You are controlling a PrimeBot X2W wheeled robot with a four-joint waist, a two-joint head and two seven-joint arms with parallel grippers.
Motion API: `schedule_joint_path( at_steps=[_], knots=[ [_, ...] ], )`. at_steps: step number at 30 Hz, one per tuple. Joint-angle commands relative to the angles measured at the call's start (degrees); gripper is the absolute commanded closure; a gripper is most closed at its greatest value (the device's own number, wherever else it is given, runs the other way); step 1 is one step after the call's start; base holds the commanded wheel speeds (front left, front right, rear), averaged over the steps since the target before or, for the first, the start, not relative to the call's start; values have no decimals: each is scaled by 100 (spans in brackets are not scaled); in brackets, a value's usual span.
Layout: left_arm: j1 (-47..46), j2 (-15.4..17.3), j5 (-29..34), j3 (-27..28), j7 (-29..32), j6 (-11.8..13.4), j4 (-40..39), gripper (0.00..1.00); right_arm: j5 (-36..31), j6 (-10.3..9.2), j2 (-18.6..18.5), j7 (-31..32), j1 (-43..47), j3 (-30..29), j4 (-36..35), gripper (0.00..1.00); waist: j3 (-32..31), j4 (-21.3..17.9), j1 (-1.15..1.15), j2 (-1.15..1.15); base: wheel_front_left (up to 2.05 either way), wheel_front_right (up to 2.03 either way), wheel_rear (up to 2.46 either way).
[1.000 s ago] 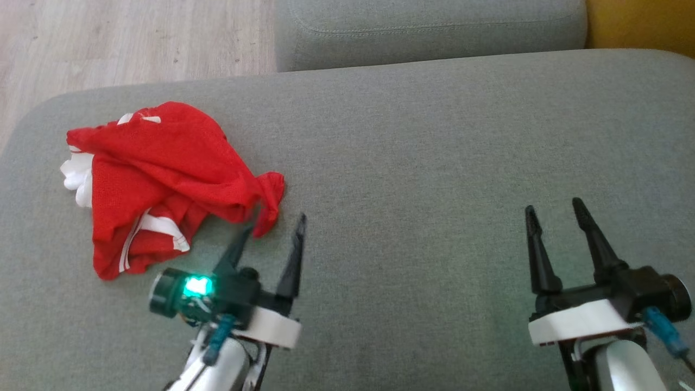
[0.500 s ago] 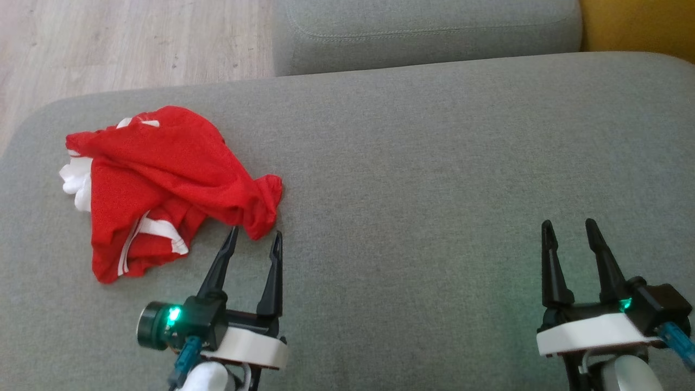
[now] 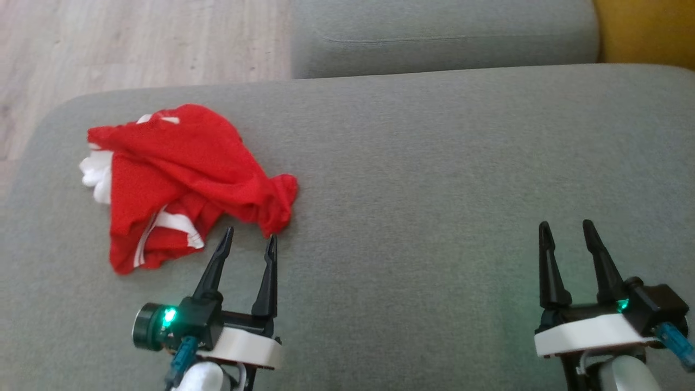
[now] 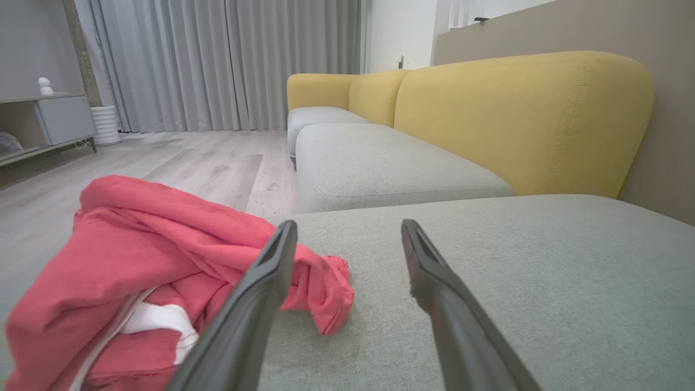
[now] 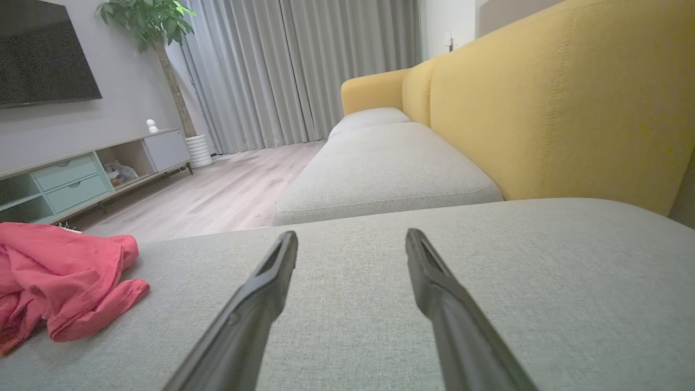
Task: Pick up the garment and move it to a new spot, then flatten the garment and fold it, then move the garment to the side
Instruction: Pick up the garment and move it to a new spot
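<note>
A crumpled red garment (image 3: 179, 179) with white trim lies on the left part of the grey seat cushion (image 3: 434, 190); it also appears as the red garment (image 4: 136, 271) in the left wrist view and at the left edge as the garment (image 5: 59, 277) in the right wrist view. My left gripper (image 3: 248, 238) is open just short of the garment's near right corner, fingertips a little apart from the cloth and holding nothing. My right gripper (image 3: 564, 225) stands open over bare cushion at the lower right, far from the garment.
A second grey cushion (image 3: 445, 32) lies beyond the one in front. A yellow backrest (image 4: 521, 119) runs along the right. Wooden floor (image 3: 136, 43) lies past the cushion's far left edge. A TV cabinet (image 5: 81, 174) stands across the room.
My left gripper has pulled back from the garment's corner and levelled out, fingers now pointing straight ahead. The right gripper drew back slightly. The head camera shifted, so the whole scene slid right.
</note>
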Motion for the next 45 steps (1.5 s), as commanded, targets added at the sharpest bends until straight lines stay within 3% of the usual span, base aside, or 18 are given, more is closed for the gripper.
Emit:
schedule_joint_path(
  at_steps=[1, 29, 38, 45],
  knots=[
    [-110, -7, 79, 265, -54, -34, -149, 0, 16, -4, -60, -61, -120, 185, -193, 0, -18, 139, 0, 0, 0, 0, 0],
    [236, -130, 353, 941, -54, -229, -188, 0, 219, -4, -60, -61, 17, 1008, -109, 0, -304, 1697, 0, 0, 0, 0, 0],
    [155, -126, 457, 1026, -54, -321, -176, 0, 272, -4, -60, -61, -14, 1137, -68, 0, -181, 1752, 0, 0, 0, 0, 0],
    [-763, 197, 565, 968, 22, -708, 140, 0, 192, -4, -60, -61, -250, 1065, -149, 0, 335, 1522, 0, 0, 0, 0, 0]
  ],
)
